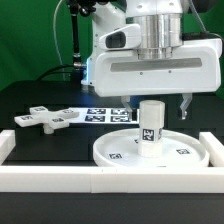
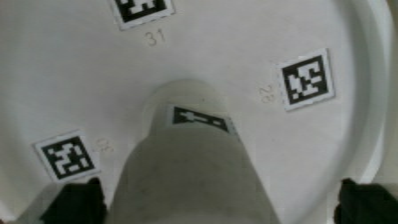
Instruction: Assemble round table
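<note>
Straddling the upright leg (image 1: 150,125) on the disc (image 1: 112,152): pincer (image 2: 217,203) wide, fingertips (image 2: 71,200) cropped at frame edge.

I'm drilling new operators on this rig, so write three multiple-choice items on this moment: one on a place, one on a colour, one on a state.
1. Where does the cross-shaped foot piece lie?
A) flat on the table, at the exterior view's left of the round disc
B) on the marker board
C) on the white rim

2. What colour is the table top?
A) white
B) black
C) green

3. How is the leg placed?
A) lying on its side
B) lifted into the air
C) upright on the round disc

Key: A, the foot piece lies apart from the disc on the table. B, the surface around the parts is black. C, the leg stands on the disc's middle, under the open gripper.
</note>
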Available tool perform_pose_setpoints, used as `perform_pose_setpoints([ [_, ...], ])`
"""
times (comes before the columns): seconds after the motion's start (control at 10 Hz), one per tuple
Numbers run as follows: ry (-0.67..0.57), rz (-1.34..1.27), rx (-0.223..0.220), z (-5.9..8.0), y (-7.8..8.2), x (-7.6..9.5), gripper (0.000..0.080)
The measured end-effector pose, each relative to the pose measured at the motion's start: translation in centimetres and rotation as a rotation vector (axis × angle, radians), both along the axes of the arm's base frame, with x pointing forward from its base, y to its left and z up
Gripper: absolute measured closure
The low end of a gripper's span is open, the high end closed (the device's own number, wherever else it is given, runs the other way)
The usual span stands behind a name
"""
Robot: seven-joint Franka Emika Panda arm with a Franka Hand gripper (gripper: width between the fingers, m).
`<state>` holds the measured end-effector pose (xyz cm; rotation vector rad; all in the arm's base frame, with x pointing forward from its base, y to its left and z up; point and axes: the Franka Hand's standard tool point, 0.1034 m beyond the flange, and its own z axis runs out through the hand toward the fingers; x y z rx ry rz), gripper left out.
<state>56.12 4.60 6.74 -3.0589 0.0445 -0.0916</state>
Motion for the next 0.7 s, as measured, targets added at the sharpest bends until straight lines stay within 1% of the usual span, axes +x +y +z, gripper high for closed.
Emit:
perform_pose_setpoints([
  [0.2, -0.007, 0.092, -0.006, 0.0, -0.03, 0.0, 0.0151],
  [0.4, -0.019, 0.242, -0.016, -0.01, -0.13, 0.0, 0.0151],
  [0.5, -0.023, 0.301, -0.025, -0.01, -0.08, -0.01, 0.0151],
  [0.6, -0.031, 0.421, -0.048, -0.05, 0.17, -0.05, 0.0151],
  [0.7, -0.042, 0.51, -0.06, -0.14, 0.47, -0.13, 0.0151],
])
